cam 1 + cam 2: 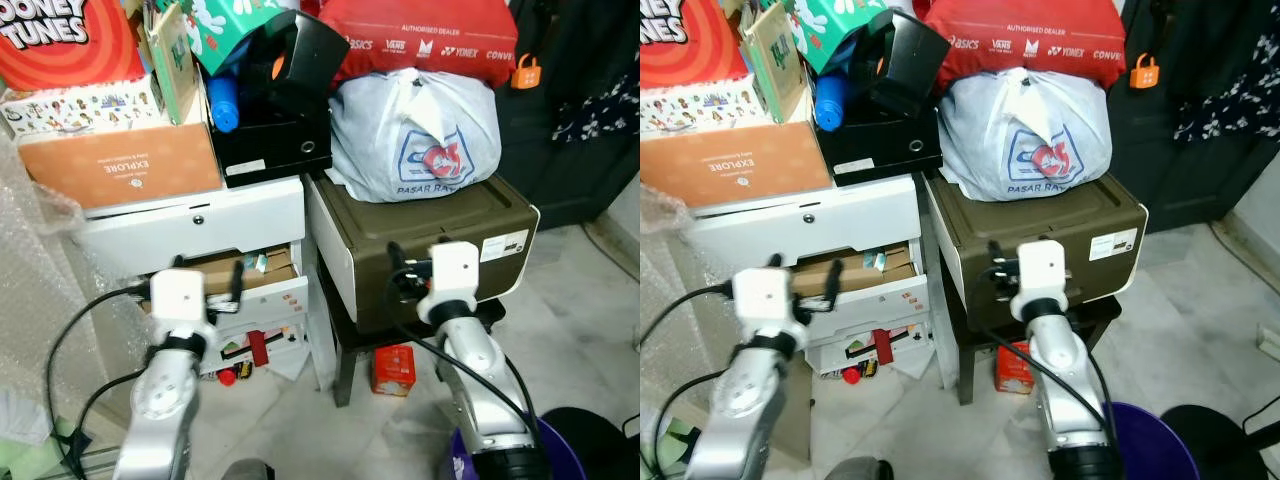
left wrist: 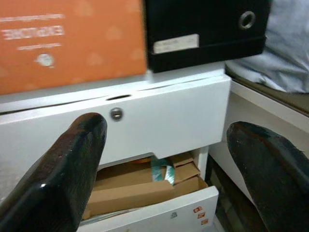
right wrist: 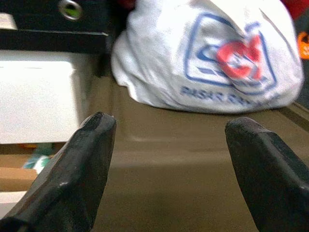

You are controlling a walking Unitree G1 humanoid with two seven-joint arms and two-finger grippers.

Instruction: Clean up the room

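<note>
Both arms are raised in front of a cluttered stack. My left gripper (image 2: 164,164) is open and empty, a short way in front of a white drawer unit (image 1: 200,225). Its lower drawer (image 1: 275,298) stands pulled out with cardboard (image 2: 140,191) and a teal scrap inside. My right gripper (image 3: 166,159) is also open and empty. It points at the lid of a brown storage box (image 1: 500,215) that carries a white plastic bag (image 1: 415,135). A small red carton (image 1: 393,370) lies on the floor under the brown box. Red bits (image 1: 228,377) lie below the drawers.
An orange box (image 1: 120,165), a black box (image 1: 270,140) and a red bag (image 1: 420,35) are piled on top. Bubble wrap (image 1: 30,300) hangs at the left. A purple bin (image 1: 555,455) stands at my lower right. Pale tiled floor (image 1: 580,310) stretches to the right.
</note>
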